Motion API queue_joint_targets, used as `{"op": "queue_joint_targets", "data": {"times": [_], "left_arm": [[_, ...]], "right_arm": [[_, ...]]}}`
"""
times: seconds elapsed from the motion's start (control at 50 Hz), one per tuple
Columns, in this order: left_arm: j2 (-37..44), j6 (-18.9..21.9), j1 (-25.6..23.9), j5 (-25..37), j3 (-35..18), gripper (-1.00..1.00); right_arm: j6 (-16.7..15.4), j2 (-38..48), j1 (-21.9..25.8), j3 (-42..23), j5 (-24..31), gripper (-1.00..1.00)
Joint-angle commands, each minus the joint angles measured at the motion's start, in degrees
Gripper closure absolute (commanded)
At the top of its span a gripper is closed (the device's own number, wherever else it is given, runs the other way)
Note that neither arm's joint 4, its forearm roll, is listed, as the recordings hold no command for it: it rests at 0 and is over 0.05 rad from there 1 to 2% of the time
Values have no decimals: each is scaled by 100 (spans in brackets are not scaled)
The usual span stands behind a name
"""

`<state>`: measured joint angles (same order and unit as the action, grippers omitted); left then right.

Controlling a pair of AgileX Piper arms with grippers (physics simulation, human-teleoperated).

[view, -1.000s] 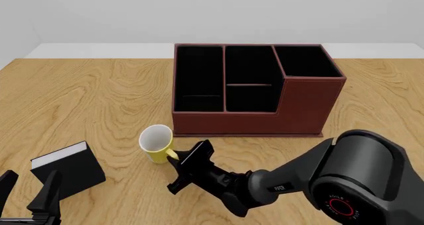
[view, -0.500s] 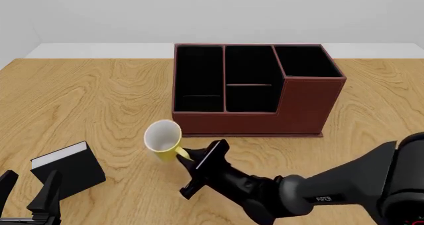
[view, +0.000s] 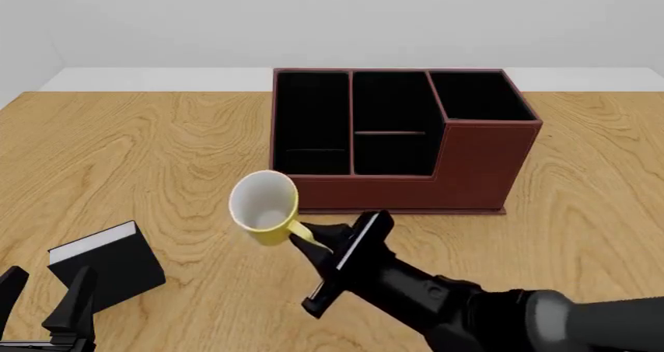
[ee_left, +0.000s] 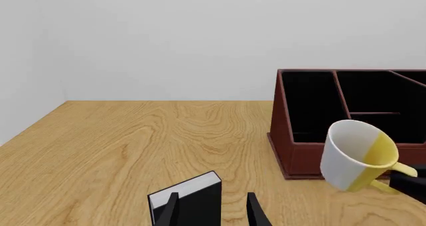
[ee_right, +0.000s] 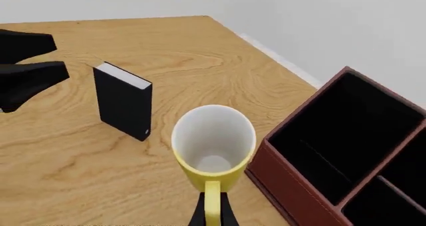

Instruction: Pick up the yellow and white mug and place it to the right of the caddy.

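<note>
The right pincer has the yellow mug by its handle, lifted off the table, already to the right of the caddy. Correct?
Not the position. In the front view the yellow mug, held by its handle in the right pincer, hangs before the caddy near its left end, not to its right. The rest holds.

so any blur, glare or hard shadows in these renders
Front view: sharp throughout, flat even light, only a faint soft shadow along the caddy base. Left wrist view: crisp, no glare on the yellow and white mug. Right wrist view: equally sharp, and the book casts barely any shadow.
</note>
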<state>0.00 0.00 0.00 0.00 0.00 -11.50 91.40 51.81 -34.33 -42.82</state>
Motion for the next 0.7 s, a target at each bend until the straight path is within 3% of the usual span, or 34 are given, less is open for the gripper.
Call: {"op": "queue_joint_targets", "data": {"times": [0.02, 0.14, 0.34, 0.42, 0.48, 0.54, 0.58, 0.6, 0.64, 0.66, 0.7], "left_arm": [[0, 0, 0, 0, 0, -100], [0, 0, 0, 0, 0, -100], [0, 0, 0, 0, 0, -100], [0, 0, 0, 0, 0, -100], [0, 0, 0, 0, 0, -100], [0, 0, 0, 0, 0, -100], [0, 0, 0, 0, 0, -100], [0, 0, 0, 0, 0, -100], [0, 0, 0, 0, 0, -100], [0, 0, 0, 0, 0, -100], [0, 0, 0, 0, 0, -100]], "right_arm": [[-76, -788, -10, 256, 298, 100], [-182, -1326, -183, 564, 339, 100], [-79, -2229, -301, 802, 797, 100], [-317, -2768, -373, 951, 906, 100], [-196, -2837, -385, 891, 1080, 100], [-351, -3160, -442, 975, 1168, 100], [-172, -3175, -427, 887, 1339, 100], [226, -3171, -401, 718, 1637, 100], [-236, -3416, -478, 920, 1440, 100], [-85, -3402, -476, 852, 1562, 100], [-162, -3518, -519, 897, 1581, 100]]}}
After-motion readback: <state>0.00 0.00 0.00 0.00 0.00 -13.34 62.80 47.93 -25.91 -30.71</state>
